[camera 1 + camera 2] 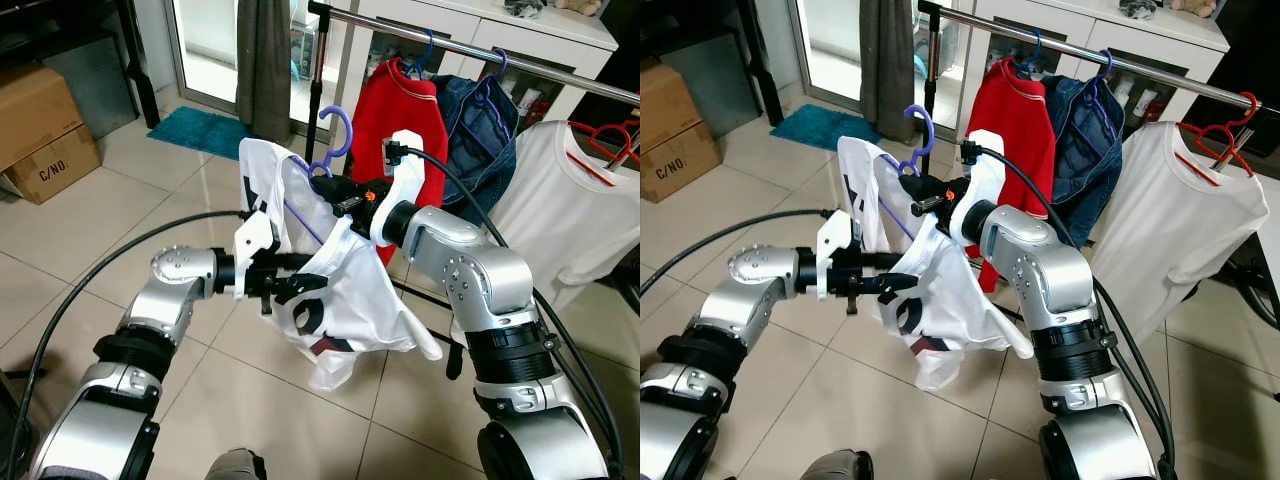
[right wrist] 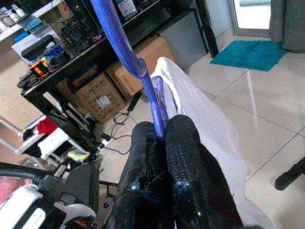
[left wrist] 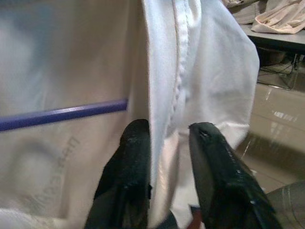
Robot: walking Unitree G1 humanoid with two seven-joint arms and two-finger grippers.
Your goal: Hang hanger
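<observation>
One purple hanger [image 1: 335,140] pinched in right pincer [image 2: 162,131]; left pincer [image 3: 169,138] open around one white shirt's edge.

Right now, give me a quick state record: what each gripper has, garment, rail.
right gripper: jaws shut on the purple hanger, just below its hook
left gripper: jaws open around the edge of the white shirt
white shirt: draped on the purple hanger, held in front of the rail, not yet hung
rail: carries a red top, a denim jacket and a white tee
floor: blue mat and a cardboard box to the robot's left
</observation>
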